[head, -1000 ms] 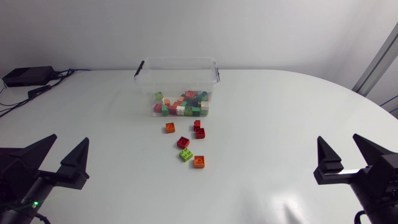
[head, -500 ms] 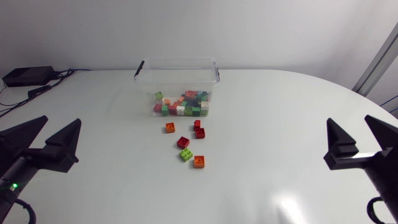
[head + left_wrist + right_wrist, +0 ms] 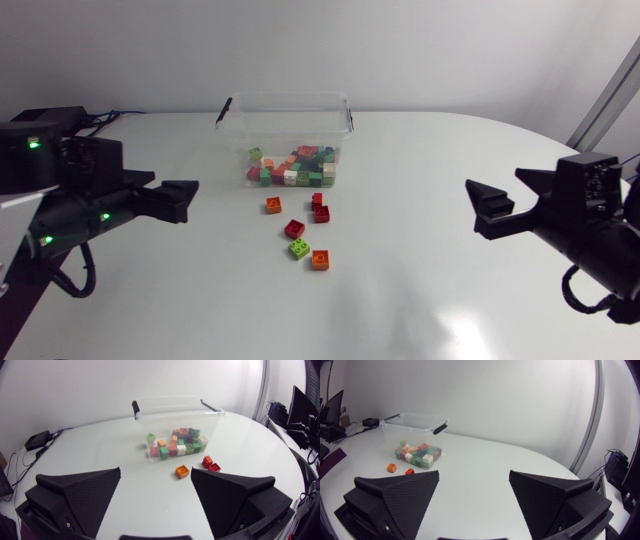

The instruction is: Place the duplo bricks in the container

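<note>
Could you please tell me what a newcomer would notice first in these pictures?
A clear container at the table's far side holds a heap of coloured bricks. Several loose bricks lie scattered before it. The black left hand and right hand hover open at either side.

no legible text, labels or numbers

6 loose bricks (image 3: 294, 228) lie before the part-filled clear container (image 3: 285, 104).
</note>
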`<state>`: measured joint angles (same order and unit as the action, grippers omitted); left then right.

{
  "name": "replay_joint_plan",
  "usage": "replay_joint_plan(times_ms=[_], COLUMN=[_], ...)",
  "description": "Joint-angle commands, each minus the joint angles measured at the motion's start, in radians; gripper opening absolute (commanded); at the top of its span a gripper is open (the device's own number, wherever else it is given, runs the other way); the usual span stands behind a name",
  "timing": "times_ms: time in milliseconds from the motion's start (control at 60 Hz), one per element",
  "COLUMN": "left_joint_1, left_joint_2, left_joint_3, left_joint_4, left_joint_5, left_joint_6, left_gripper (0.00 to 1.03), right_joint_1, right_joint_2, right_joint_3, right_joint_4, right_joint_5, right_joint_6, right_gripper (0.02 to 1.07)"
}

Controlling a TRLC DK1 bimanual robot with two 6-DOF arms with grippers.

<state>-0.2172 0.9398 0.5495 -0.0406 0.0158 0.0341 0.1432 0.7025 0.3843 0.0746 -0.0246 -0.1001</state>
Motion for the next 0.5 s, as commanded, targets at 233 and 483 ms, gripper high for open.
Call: replay_joint_plan(times_ms=[233,483], left_joint_1=[0.022,0.015], left_joint_2=[0.421,0.688], left_joint_3=[0.201,0.392], left_joint_4=[-0.044,-0.151], left_joint_5=[0.165,0.191], left_joint_6=[0.096,0.474], left_gripper=[0.96,0.91], right_joint_1=[0.049,0.09], right_joint_2=[0.21,0.348], right_joint_3=[0.13,0.183], right_joint_4=[-0.159,-0.253], right_joint_5=[-0.064,-0.11], right_joint_6=[-0.078,-0.196], right_gripper=[1.03,1.03])
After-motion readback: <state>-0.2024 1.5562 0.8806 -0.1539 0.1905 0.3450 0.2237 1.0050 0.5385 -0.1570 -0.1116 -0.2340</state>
